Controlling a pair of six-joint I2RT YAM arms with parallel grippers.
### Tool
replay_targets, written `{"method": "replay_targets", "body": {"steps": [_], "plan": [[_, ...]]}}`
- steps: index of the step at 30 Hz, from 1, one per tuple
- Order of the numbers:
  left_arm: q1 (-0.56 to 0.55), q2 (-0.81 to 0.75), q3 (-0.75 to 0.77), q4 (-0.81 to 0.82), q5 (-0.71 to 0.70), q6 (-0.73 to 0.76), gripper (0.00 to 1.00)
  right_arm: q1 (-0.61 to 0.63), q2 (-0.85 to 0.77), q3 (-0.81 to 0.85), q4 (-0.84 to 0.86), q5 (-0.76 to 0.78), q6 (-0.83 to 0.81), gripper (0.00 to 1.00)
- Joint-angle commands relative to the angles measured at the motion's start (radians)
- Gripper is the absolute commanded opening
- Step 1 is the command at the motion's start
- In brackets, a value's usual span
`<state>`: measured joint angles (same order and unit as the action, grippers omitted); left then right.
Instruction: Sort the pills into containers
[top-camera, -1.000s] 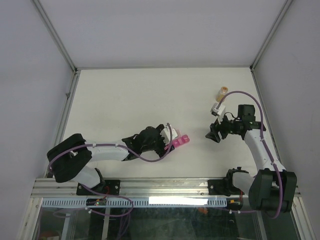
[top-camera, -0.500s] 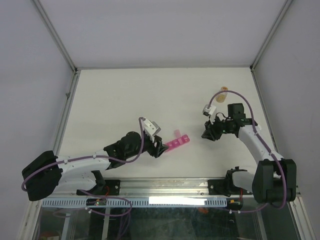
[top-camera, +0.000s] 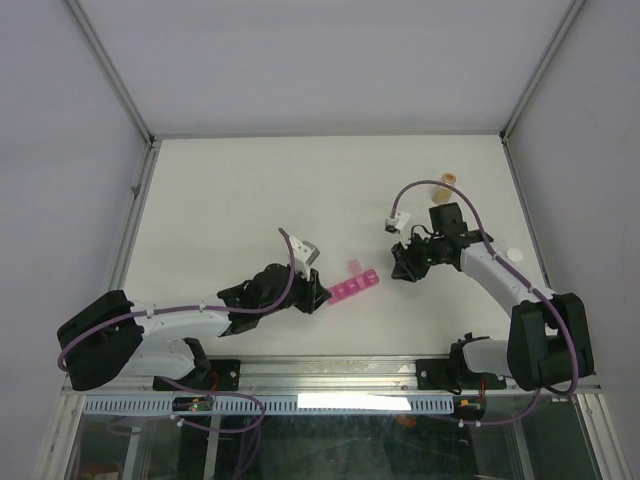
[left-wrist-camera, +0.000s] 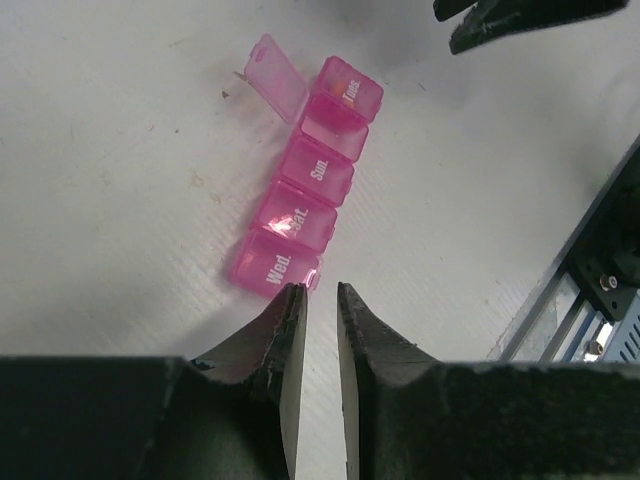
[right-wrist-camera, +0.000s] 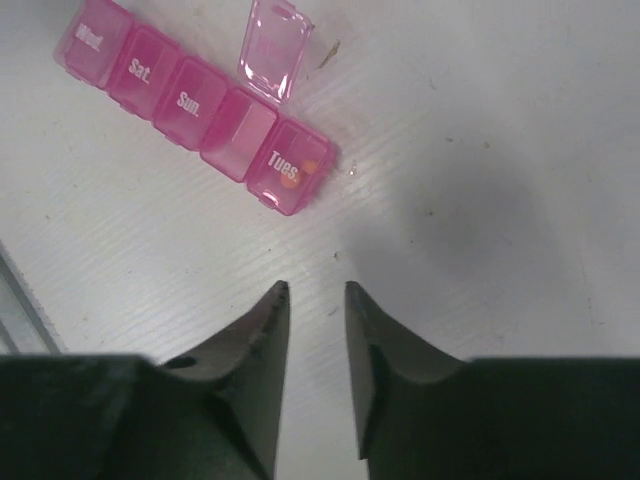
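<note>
Seen from above, the magenta pill strip (top-camera: 357, 287) lies on the white table (top-camera: 230, 200) between the two arms, near the front edge, one lid (top-camera: 353, 268) standing open. The left gripper (top-camera: 315, 297) sits low at the strip's left end, the right gripper (top-camera: 402, 268) a short way off its right end, and a small amber bottle (top-camera: 447, 181) stands well apart toward the back right. From the left wrist, the left gripper (left-wrist-camera: 320, 290) has its fingers (left-wrist-camera: 285, 340) drawn almost together with nothing between them, their tips just short of the compartment marked Wed.; the pill strip (left-wrist-camera: 300, 190) runs away from the camera through Sat. and Sun. to Tues., the lid (left-wrist-camera: 275, 88) of the fourth compartment is flipped up, and an orange pill (left-wrist-camera: 345, 88) shows in the Tues. cell. From the right wrist, the right gripper (right-wrist-camera: 316, 288) hangs over bare table, its fingers (right-wrist-camera: 255, 340) a narrow gap apart and holding nothing; the pill strip (right-wrist-camera: 190, 105) lies ahead and to the left, Tues. end nearest, the orange pill (right-wrist-camera: 290, 172) visible there and the lid (right-wrist-camera: 273, 45) open beside it.
</note>
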<state>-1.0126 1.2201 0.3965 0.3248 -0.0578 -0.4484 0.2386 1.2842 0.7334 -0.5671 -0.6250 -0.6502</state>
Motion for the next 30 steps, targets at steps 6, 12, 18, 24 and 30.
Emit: {"method": "replay_targets", "body": {"steps": [6,12,18,24,30], "plan": [[0.009,0.067,0.086,-0.058,-0.101,-0.035,0.39,0.012,0.075,0.109,0.052,-0.162,0.108,0.55],[0.009,0.054,0.087,-0.066,-0.118,-0.053,0.42,0.058,0.191,0.166,0.066,-0.127,0.135,0.55],[0.012,0.063,0.1,-0.045,-0.073,0.002,0.29,0.1,0.12,0.156,0.028,-0.224,-0.05,0.58],[0.061,0.038,0.086,-0.013,0.015,0.017,0.24,0.14,0.076,0.138,0.082,-0.216,-0.206,0.62],[0.071,0.012,0.088,0.068,0.138,-0.029,0.09,0.142,0.18,0.186,0.112,-0.069,-0.039,0.6]]}}
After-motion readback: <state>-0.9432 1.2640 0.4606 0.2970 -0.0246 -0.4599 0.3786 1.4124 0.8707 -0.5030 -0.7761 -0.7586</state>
